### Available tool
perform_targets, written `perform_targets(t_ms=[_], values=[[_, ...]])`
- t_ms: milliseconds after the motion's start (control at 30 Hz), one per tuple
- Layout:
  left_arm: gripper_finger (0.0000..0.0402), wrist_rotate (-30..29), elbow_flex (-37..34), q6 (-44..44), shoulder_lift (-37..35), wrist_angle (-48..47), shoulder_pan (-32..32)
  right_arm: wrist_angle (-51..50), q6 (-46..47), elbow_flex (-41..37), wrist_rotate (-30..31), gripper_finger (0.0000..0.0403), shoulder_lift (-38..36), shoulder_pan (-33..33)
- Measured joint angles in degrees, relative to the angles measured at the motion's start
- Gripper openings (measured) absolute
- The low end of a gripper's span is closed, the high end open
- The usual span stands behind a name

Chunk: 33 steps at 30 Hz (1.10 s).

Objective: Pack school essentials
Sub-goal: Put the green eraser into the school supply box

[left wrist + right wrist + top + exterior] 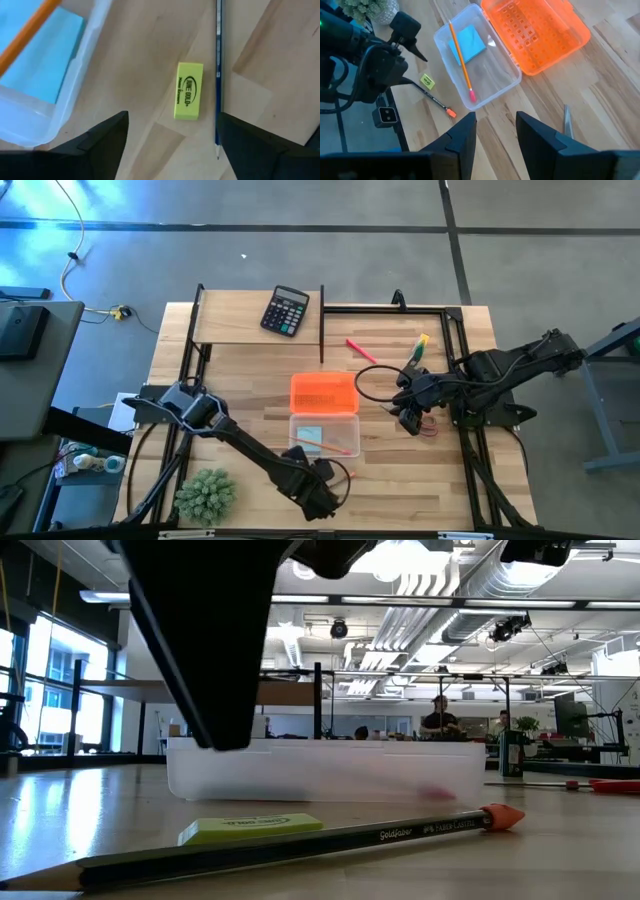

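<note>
Eraser [189, 91], small and yellow-green, lies on the table between the spread fingers of the left gripper [172, 137], at 12 o'clock from it, its long side running along the dark pencil [218, 75] just beside it, with the clear box [75, 85] at 9 o'clock.

Lighting: bright, even overhead — ceiling strip lights [440, 585] glare white in the low view. Left gripper [205, 635] there a dark, blurred silhouette; pencil [290, 845] sharp.
</note>
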Motion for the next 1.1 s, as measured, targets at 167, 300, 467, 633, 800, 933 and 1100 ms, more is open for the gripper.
perform_targets(t_ms=[167, 300, 467, 633, 800, 933, 1100], values=[[0.0265, -1.6, 0.0, 0.1, 0.0, 2.3, -0.2, -0.5, 1.5, 0.0, 0.0, 0.0129, 0.0, 0.0], [0.0248, -1.6, 0.0, 1.2, 0.0, 3.4, -0.2, -0.6, 2.1, 0.0, 0.0, 0.0129, 0.0, 0.0], [0.0228, -1.9, 0.0, 1.9, 0.3, 3.3, -0.2, -0.6, 2.5, 0.0, 0.0, 0.0129, 0.0, 0.0], [0.0207, -1.0, 0.0, 3.1, 0.3, 3.4, -0.2, -0.6, 3.1, 0.0, 0.0, 0.0129, 0.0, 0.0], [0.0196, -0.9, 0.0, 3.1, 0.3, 3.5, -0.2, -0.6, 3.1, 0.0, 0.0, 0.0129, 0.0, 0.0], [0.0196, 0.8, 0.1, 3.6, 1.4, 4.0, -0.2, -0.6, 3.5, 0.0, -0.1, 0.0129, 0.0, 0.0], [0.0196, 0.9, 0.1, 3.6, 1.8, 4.7, -0.2, -0.6, 3.6, 0.0, -0.1, 0.0129, 0.0, 0.0]])
